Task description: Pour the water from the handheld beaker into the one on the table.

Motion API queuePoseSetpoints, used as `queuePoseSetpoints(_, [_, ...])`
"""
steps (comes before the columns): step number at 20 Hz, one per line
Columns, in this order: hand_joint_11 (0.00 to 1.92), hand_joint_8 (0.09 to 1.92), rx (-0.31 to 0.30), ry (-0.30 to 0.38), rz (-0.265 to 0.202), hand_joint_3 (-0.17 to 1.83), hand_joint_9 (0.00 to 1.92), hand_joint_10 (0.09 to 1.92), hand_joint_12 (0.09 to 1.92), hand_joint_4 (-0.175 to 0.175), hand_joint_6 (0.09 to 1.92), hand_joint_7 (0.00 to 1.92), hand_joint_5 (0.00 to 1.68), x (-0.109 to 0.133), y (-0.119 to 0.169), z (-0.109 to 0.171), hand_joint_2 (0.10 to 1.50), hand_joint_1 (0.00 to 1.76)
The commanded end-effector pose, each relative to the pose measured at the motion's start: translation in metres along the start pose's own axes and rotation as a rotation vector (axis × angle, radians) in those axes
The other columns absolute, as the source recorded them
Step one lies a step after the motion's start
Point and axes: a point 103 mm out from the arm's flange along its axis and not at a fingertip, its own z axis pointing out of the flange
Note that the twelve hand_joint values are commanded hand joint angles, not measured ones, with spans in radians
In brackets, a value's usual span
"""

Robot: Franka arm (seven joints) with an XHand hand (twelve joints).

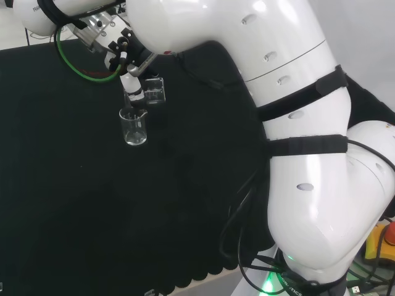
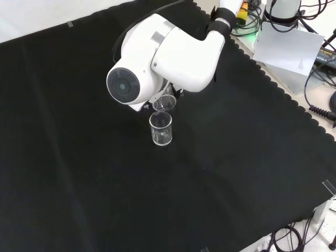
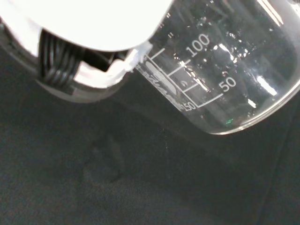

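Closest to your wrist camera, the handheld beaker [image 3: 225, 79] lies tipped in the hand [image 1: 133, 86], whose fingers curl round it, its long axis near level and mouth aimed left in the head view above the upright beaker on the desk [image 1: 133, 126], so pouring looks underway, not finished.

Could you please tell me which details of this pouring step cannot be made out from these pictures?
- Water level in the held beaker: clear glass against black cloth, head view.
- Hand's grip: front view, the arm's white link covers it.
- Beaker on the table: whether it holds any water, too faint in both views.
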Motion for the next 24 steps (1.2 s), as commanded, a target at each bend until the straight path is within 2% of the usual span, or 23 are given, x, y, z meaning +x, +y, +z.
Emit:
queuePoseSetpoints(1, [1.25, 0.58, -0.019, 0.022, -0.016, 0.58, 1.61, 0.09, 0.78, -0.175, 0.61, 1.33, 1.28, -0.003, -0.004, -0.001, 0.69, 1.31])
queuePoseSetpoints(8, [1.25, 0.58, -0.092, 0.109, -0.052, 0.59, 1.61, 0.09, 0.78, -0.175, 0.61, 1.33, 1.28, -0.015, -0.01, -0.001, 0.69, 1.31])
queuePoseSetpoints(19, [1.25, 0.58, -0.286, 0.25, -0.06, 0.58, 1.61, 0.09, 0.78, -0.175, 0.62, 1.33, 1.27, -0.046, -0.018, 0.014, 0.69, 1.31])
queuePoseSetpoints(24, [1.25, 0.58, -0.324, 0.328, -0.075, 0.58, 1.61, 0.09, 0.78, -0.175, 0.62, 1.33, 1.27, -0.062, -0.013, 0.029, 0.69, 1.31])
